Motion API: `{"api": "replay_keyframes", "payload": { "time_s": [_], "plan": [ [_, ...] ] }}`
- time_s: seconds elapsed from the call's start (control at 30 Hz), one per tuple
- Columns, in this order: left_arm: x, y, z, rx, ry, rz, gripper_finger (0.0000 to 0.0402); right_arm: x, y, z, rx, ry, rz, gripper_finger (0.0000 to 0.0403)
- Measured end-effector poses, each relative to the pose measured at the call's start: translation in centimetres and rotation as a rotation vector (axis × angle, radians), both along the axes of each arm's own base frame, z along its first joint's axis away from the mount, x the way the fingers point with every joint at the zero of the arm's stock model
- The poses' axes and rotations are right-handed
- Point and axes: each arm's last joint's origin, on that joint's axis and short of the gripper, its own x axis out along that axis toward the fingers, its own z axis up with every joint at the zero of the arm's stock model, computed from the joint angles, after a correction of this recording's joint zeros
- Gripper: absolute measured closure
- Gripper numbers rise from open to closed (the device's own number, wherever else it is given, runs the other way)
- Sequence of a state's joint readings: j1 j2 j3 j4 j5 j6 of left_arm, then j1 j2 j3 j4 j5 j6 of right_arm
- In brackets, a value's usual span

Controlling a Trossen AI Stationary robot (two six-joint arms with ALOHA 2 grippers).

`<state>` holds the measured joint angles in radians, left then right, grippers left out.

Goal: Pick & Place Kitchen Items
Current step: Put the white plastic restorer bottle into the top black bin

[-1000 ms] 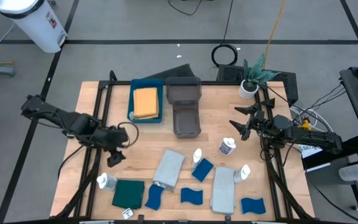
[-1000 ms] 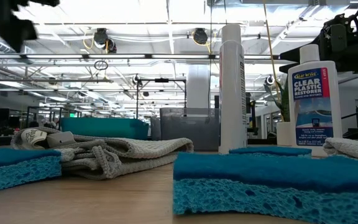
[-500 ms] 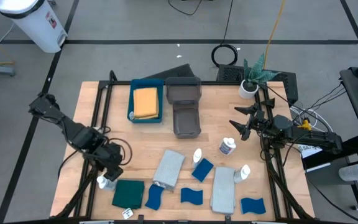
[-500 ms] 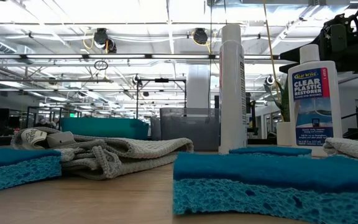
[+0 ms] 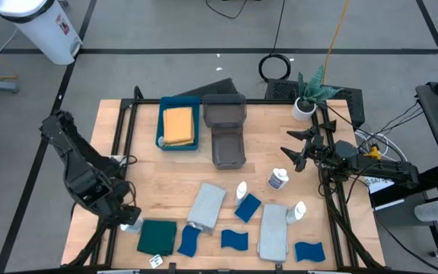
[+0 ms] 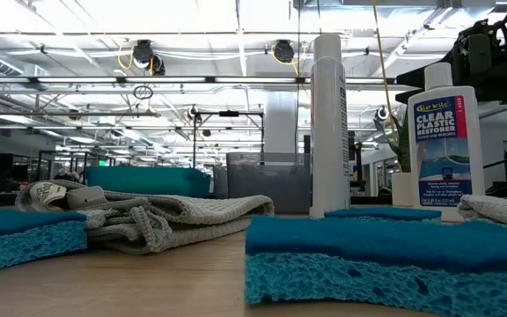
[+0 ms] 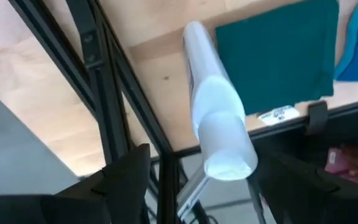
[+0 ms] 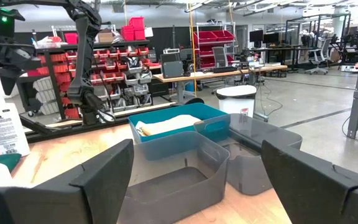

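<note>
The left gripper (image 5: 125, 218) hangs at about 8 o'clock on the light wooden table (image 5: 150, 175), right over a small white bottle with a label (image 5: 131, 222). Its two dark fingers (image 7: 120, 180) stand apart, one on each side of the bottle, with a gap, so nothing is held. A folded dark green cloth (image 5: 157, 237) lies just beside the bottle, toward 3 o'clock from it.

The right gripper (image 5: 293, 151) waits at about 3 o'clock, wide apart and empty.

A folded orange cloth (image 5: 178, 125) lies in a flat blue tray (image 5: 160, 122) at 11 o'clock. Two grey plastic bins (image 5: 226, 129) sit beside the tray. Two folded light grey cloths (image 5: 206, 205), blue sponges (image 5: 247, 207) and three more white bottles (image 5: 278, 180) lie from 5 to 6 o'clock. A small potted plant (image 5: 308, 97) stands at 1 o'clock.
</note>
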<state>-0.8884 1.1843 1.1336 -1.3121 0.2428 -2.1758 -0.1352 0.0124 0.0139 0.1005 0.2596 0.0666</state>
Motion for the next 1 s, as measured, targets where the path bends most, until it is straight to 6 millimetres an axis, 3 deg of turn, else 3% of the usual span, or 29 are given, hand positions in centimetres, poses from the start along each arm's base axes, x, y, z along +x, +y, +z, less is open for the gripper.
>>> {"api": "replay_keyframes", "payload": {
  "time_s": [0.57, 1.0],
  "plan": [
    [-0.6, -2.3, -1.4, 0.141, -0.050, 0.041, 0.0124, 0.0, 0.0, 0.0, 0.000, 0.000, 0.000, 0.0069],
    [-0.2, -2.9, -2.2, 0.204, -0.068, 0.024, 0.0240, 0.0, 0.0, 0.0, 0.000, 0.000, 0.000, 0.0069]
  ]
}}
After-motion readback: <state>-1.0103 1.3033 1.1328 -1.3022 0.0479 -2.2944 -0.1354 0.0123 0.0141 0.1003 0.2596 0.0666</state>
